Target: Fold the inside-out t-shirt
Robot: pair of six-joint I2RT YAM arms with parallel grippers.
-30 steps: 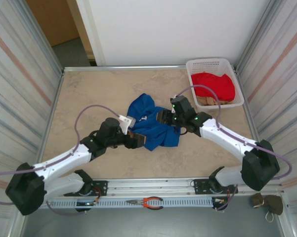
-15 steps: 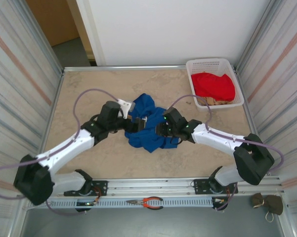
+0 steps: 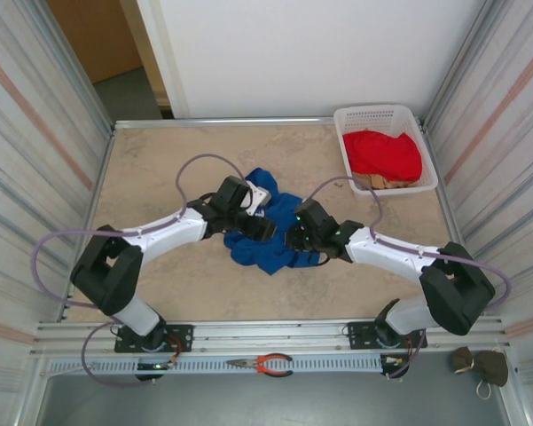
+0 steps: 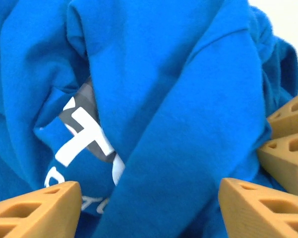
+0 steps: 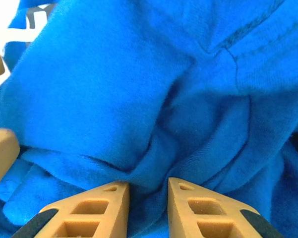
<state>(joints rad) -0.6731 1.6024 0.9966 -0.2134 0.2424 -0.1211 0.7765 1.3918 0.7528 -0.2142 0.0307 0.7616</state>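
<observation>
At the near rail of the counter (image 3: 160, 160), a pair of red-handled pliers (image 3: 268, 362) is seen from the top view. Further in, at mid-counter, the inside-out t-shirt (image 3: 262, 253) is bunched in a crumpled heap, with both arms reaching in from either side. The left pincer (image 3: 259, 229) is set on the heap's left part and the right pincer (image 3: 293, 238) on its right, the two close together.

Detail hidden from above is given by the wrist views. The left pincer (image 4: 149, 184) is shown with its fingers (image 4: 44, 208) well apart, a thick fold lying between them, and white lettering (image 4: 84, 139) is exposed in a pocket of cloth. The right pincer (image 5: 149, 183) is shown with its fingers (image 5: 96, 210) nearly together, a ridge of cloth caught in the narrow gap.

Bare counter is left all around the heap. In the far right corner a white basket (image 3: 377, 113) is placed, a red garment (image 3: 386, 153) lying inside.
</observation>
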